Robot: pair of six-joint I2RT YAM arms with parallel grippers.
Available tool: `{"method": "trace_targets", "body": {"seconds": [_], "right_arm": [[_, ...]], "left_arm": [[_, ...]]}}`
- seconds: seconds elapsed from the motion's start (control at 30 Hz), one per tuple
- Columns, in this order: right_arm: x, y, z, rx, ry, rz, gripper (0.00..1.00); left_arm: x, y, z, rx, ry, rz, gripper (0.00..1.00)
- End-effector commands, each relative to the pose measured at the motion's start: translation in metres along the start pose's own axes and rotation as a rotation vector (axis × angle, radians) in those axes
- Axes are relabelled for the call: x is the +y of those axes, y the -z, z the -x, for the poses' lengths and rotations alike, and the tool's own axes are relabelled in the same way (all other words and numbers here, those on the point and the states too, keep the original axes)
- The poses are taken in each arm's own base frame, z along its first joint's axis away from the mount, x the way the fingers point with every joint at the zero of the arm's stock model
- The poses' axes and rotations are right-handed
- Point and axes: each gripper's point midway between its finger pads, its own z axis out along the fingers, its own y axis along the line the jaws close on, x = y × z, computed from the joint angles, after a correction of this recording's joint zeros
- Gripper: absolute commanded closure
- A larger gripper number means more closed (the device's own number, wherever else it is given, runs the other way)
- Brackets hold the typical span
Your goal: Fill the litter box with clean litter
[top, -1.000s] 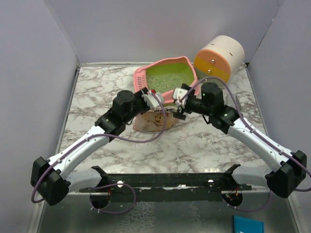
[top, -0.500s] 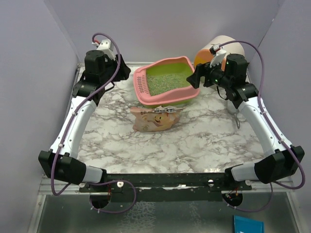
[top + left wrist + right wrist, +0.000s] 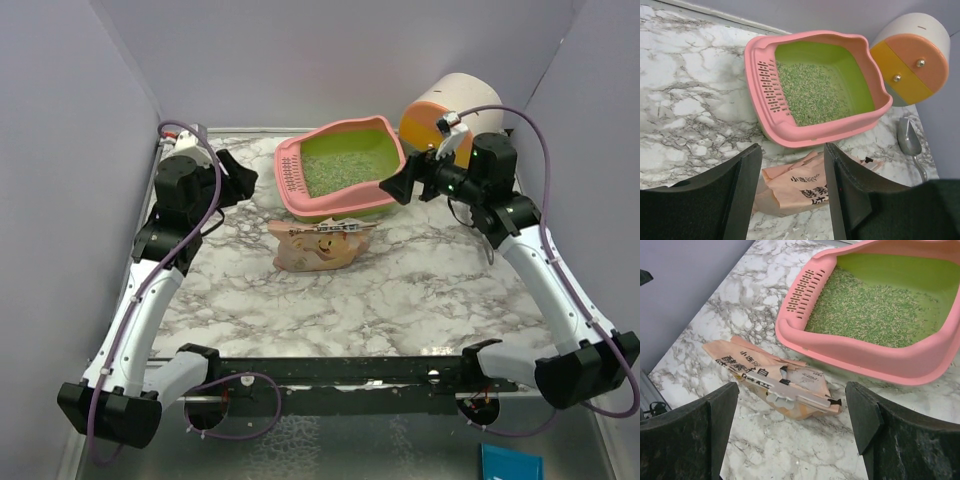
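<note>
The pink litter box (image 3: 290, 175) with a green inside and a slotted grille sits at the back middle of the table. Pale green litter (image 3: 345, 170) covers part of its floor, which also shows in the left wrist view (image 3: 810, 95) and the right wrist view (image 3: 880, 305). The tan pouch (image 3: 318, 246) lies in front of the box, with a grey clip (image 3: 795, 392) on its top. My left gripper (image 3: 238, 176) is open and empty, up in the air left of the box. My right gripper (image 3: 393, 186) is open and empty, above the box's right front corner.
The white-orange-yellow round drawer cabinet (image 3: 450, 115) stands at the back right, close to the box. A grey metal scoop (image 3: 910, 142) lies on the table right of the pouch. Purple walls close in the left, back and right sides.
A second ago both grippers were over the pouch. They then lifted away to the back corners. Since half a second ago both have come a little nearer and lower, still open.
</note>
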Motion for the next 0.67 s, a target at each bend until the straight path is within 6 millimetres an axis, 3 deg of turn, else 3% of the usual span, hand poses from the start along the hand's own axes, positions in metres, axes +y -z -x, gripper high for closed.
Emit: {"method": "trace_targets", "body": {"seconds": [0.0,0.37,0.53,0.63], "right_arm": [[0.015,0.024,0.008,-0.074,0.027,0.02,0.12],[0.025,0.054,-0.011,-0.071,-0.003,0.008,0.12],[0.031,0.073,-0.011,-0.09,0.001,-0.008,0.12],[0.032,0.084,-0.012,-0.09,0.018,-0.031,0.12]], "left_arm": [[0.007,0.002,-0.005,-0.021,-0.036,0.004,0.45],[0.023,0.02,-0.034,0.027,0.05,0.064,0.42],[0.018,0.041,-0.018,-0.063,0.038,0.039,0.5],[0.024,0.047,-0.013,-0.104,0.001,0.06,0.45]]}}
